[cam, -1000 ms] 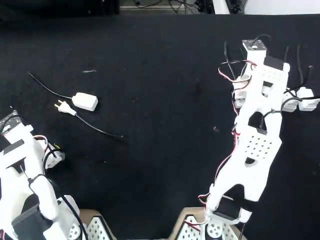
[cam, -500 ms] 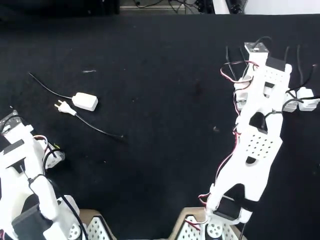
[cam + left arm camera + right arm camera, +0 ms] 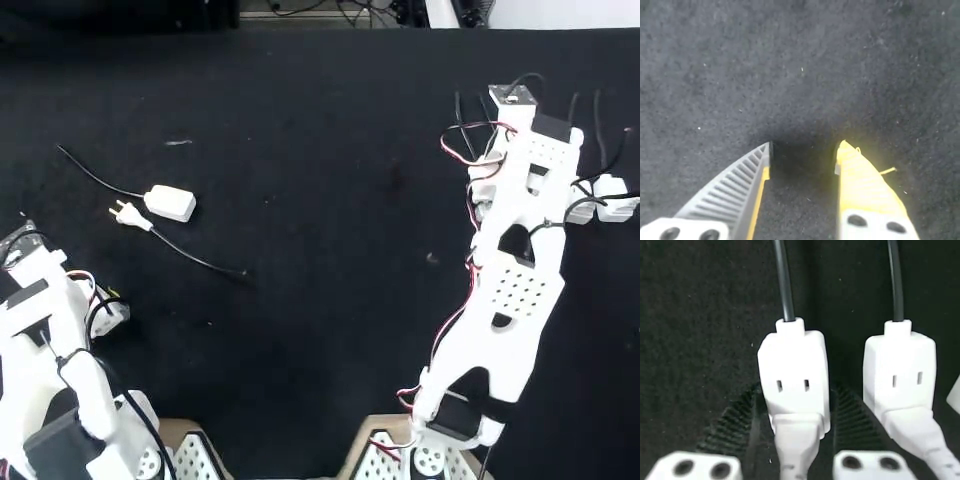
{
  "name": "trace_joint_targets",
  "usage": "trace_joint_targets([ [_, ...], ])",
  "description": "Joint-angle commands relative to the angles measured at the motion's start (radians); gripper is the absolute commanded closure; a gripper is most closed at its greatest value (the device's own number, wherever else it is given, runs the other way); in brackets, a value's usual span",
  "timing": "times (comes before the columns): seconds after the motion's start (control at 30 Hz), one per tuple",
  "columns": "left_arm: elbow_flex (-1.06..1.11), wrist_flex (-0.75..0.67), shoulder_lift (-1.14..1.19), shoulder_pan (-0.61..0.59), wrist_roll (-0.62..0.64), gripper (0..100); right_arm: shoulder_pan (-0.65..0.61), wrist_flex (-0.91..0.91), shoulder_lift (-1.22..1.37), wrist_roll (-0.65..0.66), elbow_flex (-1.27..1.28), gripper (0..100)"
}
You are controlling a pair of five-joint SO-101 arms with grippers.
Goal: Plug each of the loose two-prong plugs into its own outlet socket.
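Loose plug (image 3: 122,212) lies at the left of the mat (image 3: 320,120), just beside the free socket (image 3: 170,204). Neither has shifted over the last second, so this pair is not yet joined. Left arm (image 3: 45,360): unmoved, folded low at the near-left corner, well apart from the loose plug. Left gripper (image 3: 802,150): aimed down at bare mat, jaws moderately parted, holding nothing. Right arm (image 3: 515,270): stretched far out along the right side. It edged slightly rightward a second ago and has since been motionless, which suggests an insertion just completed. Right gripper (image 3: 796,389): jaws part-open astride a seated plug (image 3: 795,440) and its filled socket (image 3: 792,370). Dark gaps show beside that plug, so apparently there is no grip. Just beside these, a second socket (image 3: 900,370) is likewise occupied. Judged remaining: the left pair.
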Motion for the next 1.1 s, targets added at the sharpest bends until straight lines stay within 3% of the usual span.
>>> trace_joint_targets([
  [0.0, -0.005, -0.018, 0.002, 0.015, 0.002, 78, 0.006, 0.006, -0.021, -0.031, -0.065, 87.5],
  [0.3, -0.005, -0.018, 0.002, 0.015, 0.002, 78, -0.002, 0.011, -0.021, -0.089, -0.174, 87.2],
  [0.5, -0.005, -0.018, 0.002, 0.015, 0.002, 78, -0.018, 0.115, -0.015, -0.087, -0.254, 75.0],
  [1.07, -0.005, -0.018, 0.002, 0.015, 0.002, 78, -0.061, 0.175, -0.015, -0.089, -0.409, 77.3],
])
